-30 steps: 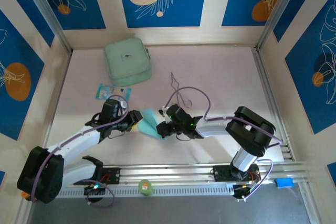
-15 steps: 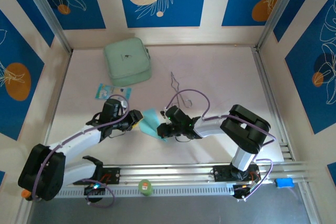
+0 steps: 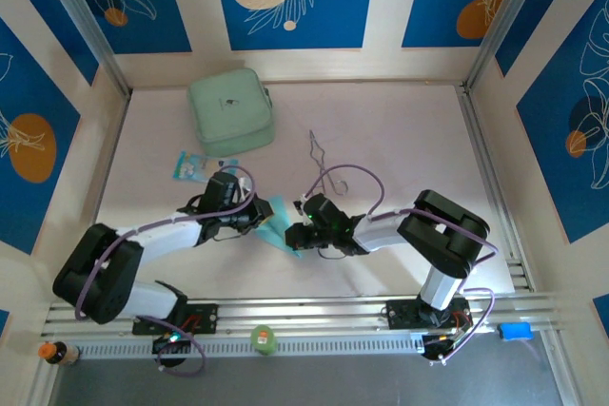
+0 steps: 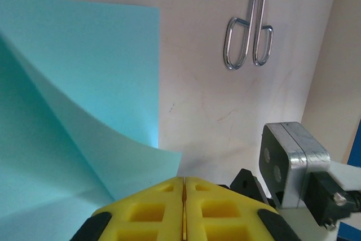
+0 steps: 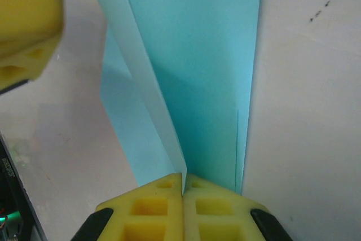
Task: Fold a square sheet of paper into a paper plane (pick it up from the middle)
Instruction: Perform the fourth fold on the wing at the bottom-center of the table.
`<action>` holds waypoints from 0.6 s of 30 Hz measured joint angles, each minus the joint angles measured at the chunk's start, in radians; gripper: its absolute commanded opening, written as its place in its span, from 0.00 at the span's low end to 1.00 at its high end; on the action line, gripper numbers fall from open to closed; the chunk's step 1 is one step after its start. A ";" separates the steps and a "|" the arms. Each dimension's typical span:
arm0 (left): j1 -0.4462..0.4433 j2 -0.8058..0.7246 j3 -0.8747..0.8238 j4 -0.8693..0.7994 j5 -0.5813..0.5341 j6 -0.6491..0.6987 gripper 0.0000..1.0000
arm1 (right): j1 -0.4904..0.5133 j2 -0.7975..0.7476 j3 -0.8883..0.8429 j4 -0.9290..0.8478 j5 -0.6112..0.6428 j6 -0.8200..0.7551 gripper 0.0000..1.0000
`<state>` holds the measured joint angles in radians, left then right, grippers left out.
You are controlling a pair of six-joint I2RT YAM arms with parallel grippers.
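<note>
Left gripper [image 4: 184, 183] shut but empty, right gripper [image 5: 183, 182] clamped on your one square sheet of paper [image 5: 208, 55]
It's part-folded on the surface [image 3: 409, 140] between them; farther out you've got one metal tongs [image 4: 249, 42], one printed packet [image 3: 190, 166], one mint-green case [image 3: 230, 112].

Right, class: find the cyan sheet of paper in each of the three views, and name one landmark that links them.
Top external: the square sheet of paper sits just below the picture's centre.
Left wrist: it covers the left half.
Right wrist: it runs up the middle.
Landmark: the metal tongs, in the top and left wrist views.
</note>
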<state>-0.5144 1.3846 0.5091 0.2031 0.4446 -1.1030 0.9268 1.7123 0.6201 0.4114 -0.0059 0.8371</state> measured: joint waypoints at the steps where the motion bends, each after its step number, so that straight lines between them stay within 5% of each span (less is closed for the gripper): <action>1: -0.005 0.018 0.005 0.008 0.000 -0.001 0.06 | 0.000 0.000 -0.002 0.005 -0.002 0.003 0.06; 11: -0.027 0.088 0.012 0.068 -0.001 -0.023 0.14 | -0.014 0.000 -0.029 0.056 -0.021 0.036 0.06; 18: -0.027 0.022 0.013 0.058 -0.017 -0.014 0.04 | -0.022 -0.001 -0.050 0.092 -0.026 0.058 0.03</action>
<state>-0.5419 1.4063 0.5220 0.2607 0.4274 -1.1175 0.9051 1.7115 0.5705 0.5030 -0.0319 0.8955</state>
